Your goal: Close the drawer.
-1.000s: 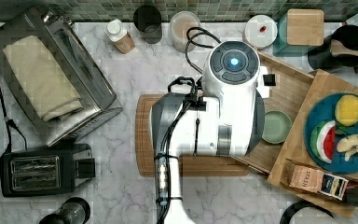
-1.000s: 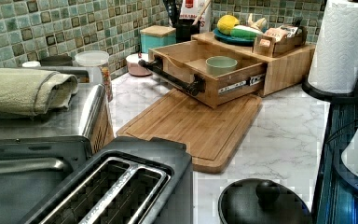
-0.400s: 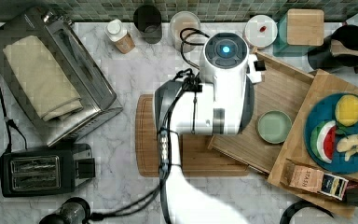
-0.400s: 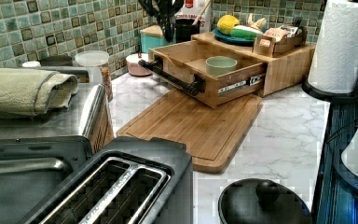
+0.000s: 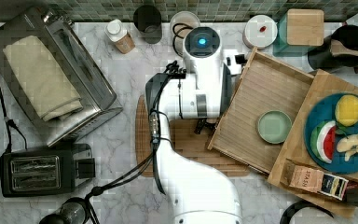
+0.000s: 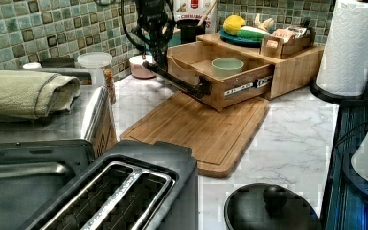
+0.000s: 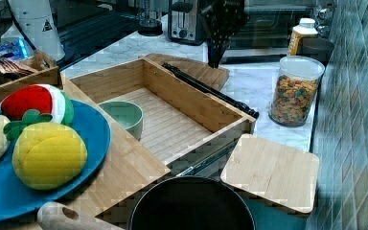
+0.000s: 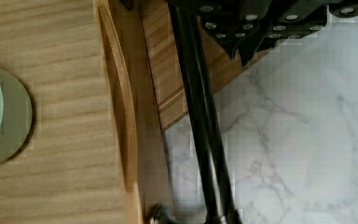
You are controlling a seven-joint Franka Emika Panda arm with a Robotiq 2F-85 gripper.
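Currently, drawer (image 5: 261,109): pulled well out of its wooden cabinet (image 6: 294,69) over the worktop (image 5: 121,102), green bowl (image 5: 274,126) inside, closing not visibly begun; claw (image 6: 159,56) at the black handle bar (image 7: 210,89), nearly closed.

A white marble tabletop (image 5: 121,84) carries a cutting board (image 5: 191,144) at centre, a toaster oven (image 5: 51,74) at ten o'clock, a toaster (image 5: 37,172) at eight, jars (image 5: 120,36) at twelve and a wooden cabinet (image 6: 292,72) at three in the top view.
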